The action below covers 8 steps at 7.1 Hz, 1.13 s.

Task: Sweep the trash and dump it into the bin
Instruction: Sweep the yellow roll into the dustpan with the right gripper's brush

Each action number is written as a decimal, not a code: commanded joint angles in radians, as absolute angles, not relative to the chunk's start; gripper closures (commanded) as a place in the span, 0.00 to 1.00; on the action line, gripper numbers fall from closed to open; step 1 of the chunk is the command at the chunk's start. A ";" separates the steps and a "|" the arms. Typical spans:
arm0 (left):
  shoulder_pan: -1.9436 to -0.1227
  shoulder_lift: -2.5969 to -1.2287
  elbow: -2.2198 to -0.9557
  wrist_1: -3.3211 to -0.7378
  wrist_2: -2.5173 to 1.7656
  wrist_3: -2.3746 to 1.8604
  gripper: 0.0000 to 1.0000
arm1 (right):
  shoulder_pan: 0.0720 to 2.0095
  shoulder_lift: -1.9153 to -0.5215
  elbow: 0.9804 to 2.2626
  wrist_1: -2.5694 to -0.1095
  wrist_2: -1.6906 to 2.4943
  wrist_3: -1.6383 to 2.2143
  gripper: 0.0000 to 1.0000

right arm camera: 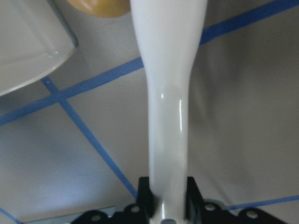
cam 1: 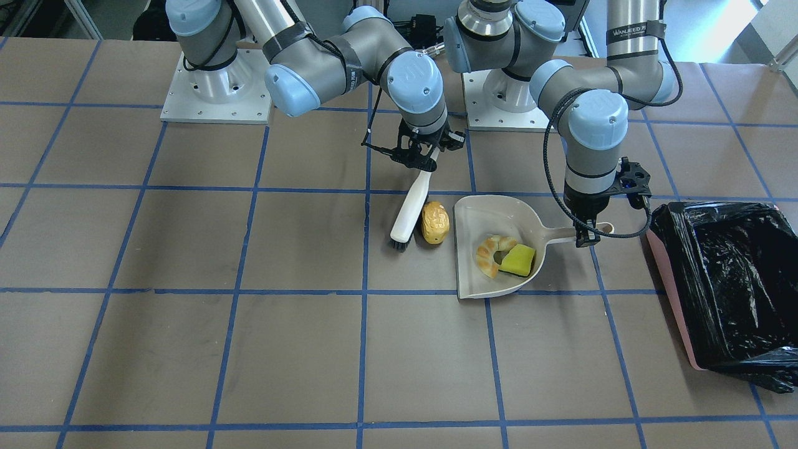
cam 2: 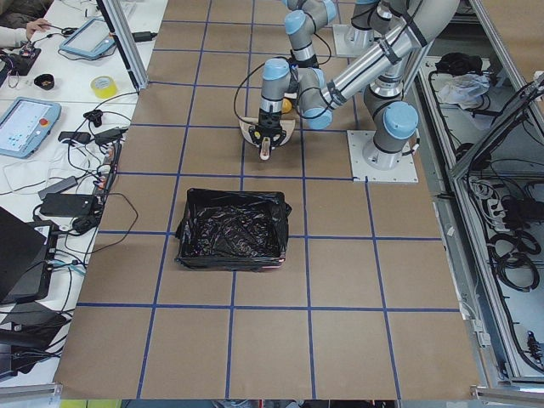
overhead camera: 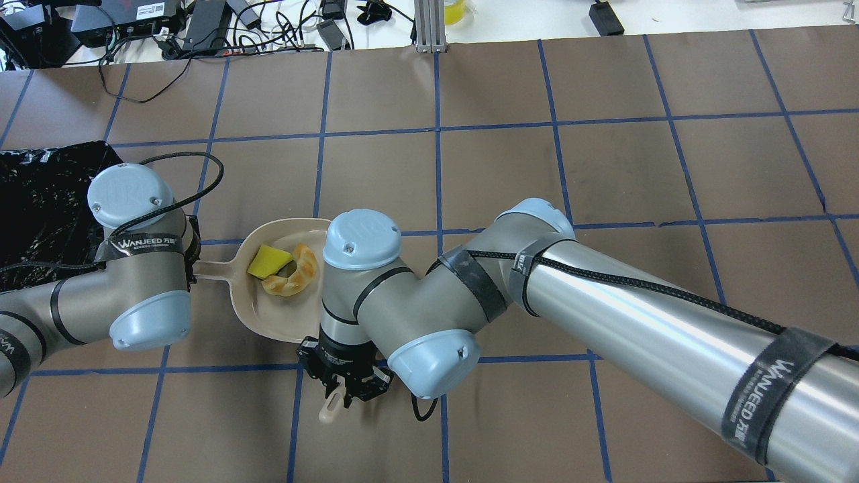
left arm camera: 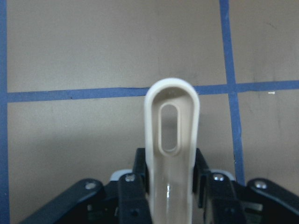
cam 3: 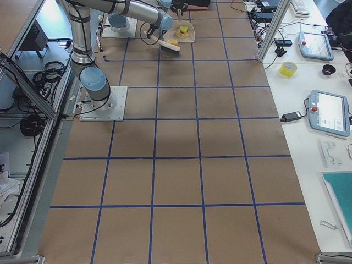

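The beige dustpan (cam 1: 483,212) lies on the table and holds the tan bread crescent (cam 1: 491,255) and the yellow sponge with a green face (cam 1: 520,260). The yellow-brown potato (cam 1: 434,222) lies on the table just outside the pan's mouth, beside the white brush (cam 1: 408,212). My left gripper (cam 1: 585,239) is shut on the dustpan's handle (left arm camera: 171,140). My right gripper (cam 1: 421,163) is shut on the brush handle (right arm camera: 167,93), bristles down on the table. The pink bin with a black bag (cam 1: 726,284) stands beyond the pan's handle. In the overhead view my right arm hides the potato.
The table is brown with blue tape grid lines. The arms' base plates (cam 1: 215,93) are at the robot's side. In the overhead view the bin (overhead camera: 40,201) sits at the left edge, close to my left arm's elbow. Cables and devices lie beyond the far edge (overhead camera: 201,27).
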<state>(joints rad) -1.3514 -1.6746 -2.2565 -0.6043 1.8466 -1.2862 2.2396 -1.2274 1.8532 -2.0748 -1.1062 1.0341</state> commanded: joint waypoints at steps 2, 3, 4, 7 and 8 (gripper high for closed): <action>-1.351 -1.678 -2.250 -0.604 1.844 -1.275 1.00 | 2.241 -1.148 1.807 -2.270 -1.014 0.996 0.92; -1.351 -1.678 -2.249 -0.603 1.844 -1.284 1.00 | 2.241 -1.112 1.746 -2.281 -0.999 0.980 0.92; -1.351 -1.678 -2.247 -0.603 1.842 -1.282 1.00 | 2.241 -1.076 1.668 -2.264 -0.991 0.967 0.92; -1.351 -1.678 -2.247 -0.603 1.838 -1.285 1.00 | 2.240 -1.074 1.648 -2.203 -0.993 0.913 0.93; -1.351 -1.680 -2.247 -0.607 1.833 -1.284 1.00 | 2.241 -1.072 1.644 -2.212 -0.988 0.914 0.93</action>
